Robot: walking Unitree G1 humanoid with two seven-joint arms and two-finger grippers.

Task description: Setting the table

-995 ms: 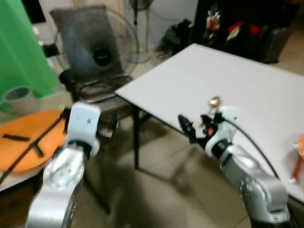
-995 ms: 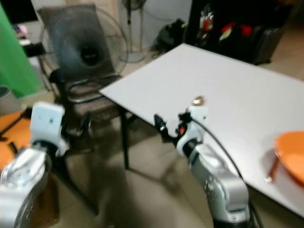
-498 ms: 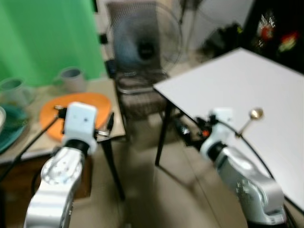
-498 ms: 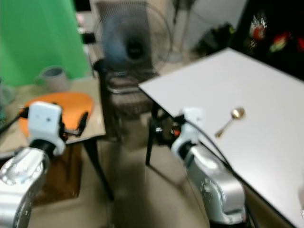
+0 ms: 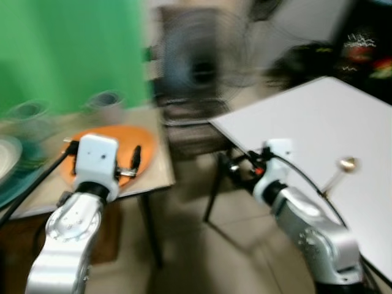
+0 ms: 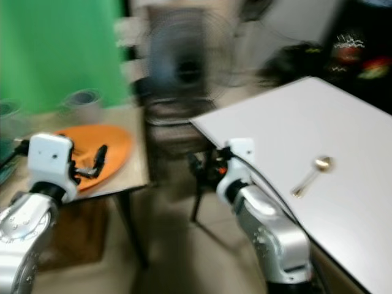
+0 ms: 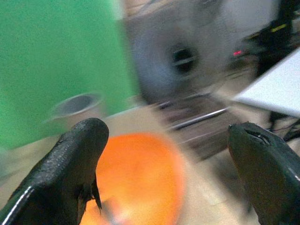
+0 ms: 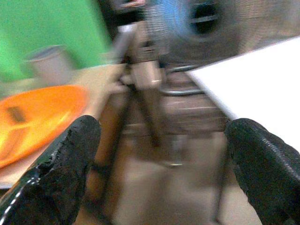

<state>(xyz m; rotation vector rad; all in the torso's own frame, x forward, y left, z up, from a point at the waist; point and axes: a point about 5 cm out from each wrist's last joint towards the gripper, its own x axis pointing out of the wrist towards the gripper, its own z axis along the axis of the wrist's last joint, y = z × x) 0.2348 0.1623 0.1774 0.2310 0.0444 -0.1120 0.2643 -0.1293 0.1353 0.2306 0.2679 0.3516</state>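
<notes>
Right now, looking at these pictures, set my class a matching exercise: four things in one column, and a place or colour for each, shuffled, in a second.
Column one:
1. orange plate
2. spoon
3. grey cup
4. fan

Column two:
A. lies on the white table
B. stands on the chair between the two tables
C. lies on the wooden side table, ahead of the left gripper
D. stands at the back of the side table, before the green backdrop

Pairs: 1-C, 2-A, 3-D, 4-B
</notes>
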